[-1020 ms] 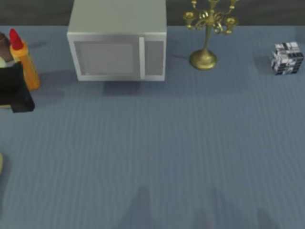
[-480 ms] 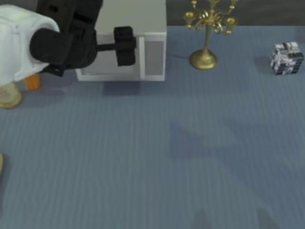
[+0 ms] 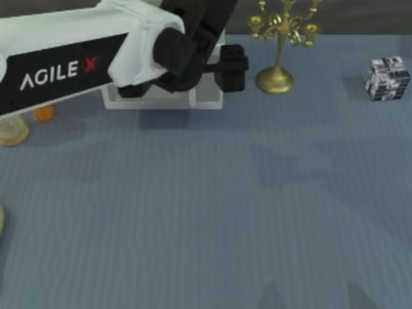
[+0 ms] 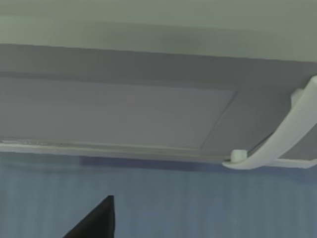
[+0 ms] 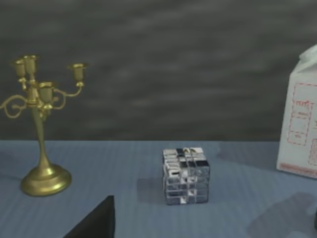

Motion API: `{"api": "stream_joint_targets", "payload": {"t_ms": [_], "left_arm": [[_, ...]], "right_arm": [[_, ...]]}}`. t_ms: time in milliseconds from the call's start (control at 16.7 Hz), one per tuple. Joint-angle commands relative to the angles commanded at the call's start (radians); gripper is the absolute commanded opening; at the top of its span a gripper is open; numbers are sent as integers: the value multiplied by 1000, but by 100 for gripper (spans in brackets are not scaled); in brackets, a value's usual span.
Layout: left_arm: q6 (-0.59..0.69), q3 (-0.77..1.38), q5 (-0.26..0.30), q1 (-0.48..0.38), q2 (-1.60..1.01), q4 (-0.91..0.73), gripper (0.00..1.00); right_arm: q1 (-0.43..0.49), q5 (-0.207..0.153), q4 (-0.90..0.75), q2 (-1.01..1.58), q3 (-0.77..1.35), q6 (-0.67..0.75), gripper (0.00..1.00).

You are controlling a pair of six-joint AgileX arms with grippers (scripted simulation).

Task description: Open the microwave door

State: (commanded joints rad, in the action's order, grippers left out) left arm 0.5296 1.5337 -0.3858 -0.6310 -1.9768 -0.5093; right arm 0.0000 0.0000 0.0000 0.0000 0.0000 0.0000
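now the left arm [image 3: 77,61] reaches farther right than half a second ago, covering most of the microwave [image 3: 209,96] at the table's far left; its left gripper [image 3: 233,66] sits at the control-panel corner, finger state unclear. microwave door [image 4: 119,116] shut, handle [image 4: 292,134] untouched. beyond: candelabra [image 3: 278,38], cube [image 3: 387,78].

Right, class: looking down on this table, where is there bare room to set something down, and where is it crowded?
The whole front stretch of the table is bare. So is the gap between the candlestick and the puzzle cube. The back left is crowded: the microwave, the left pincer above it, and an orange bottle.
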Motion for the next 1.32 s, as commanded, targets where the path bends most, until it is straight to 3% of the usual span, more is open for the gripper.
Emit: {"api": "stream_joint_targets", "payload": {"t_ms": [1080,1320], "left_arm": [[-57,98,41,64,-229,150,100],[-57,98,41,64,-229,150,70]], "right_arm": [[0,0,0,0,0,0,100],[0,0,0,0,0,0,100]]}}
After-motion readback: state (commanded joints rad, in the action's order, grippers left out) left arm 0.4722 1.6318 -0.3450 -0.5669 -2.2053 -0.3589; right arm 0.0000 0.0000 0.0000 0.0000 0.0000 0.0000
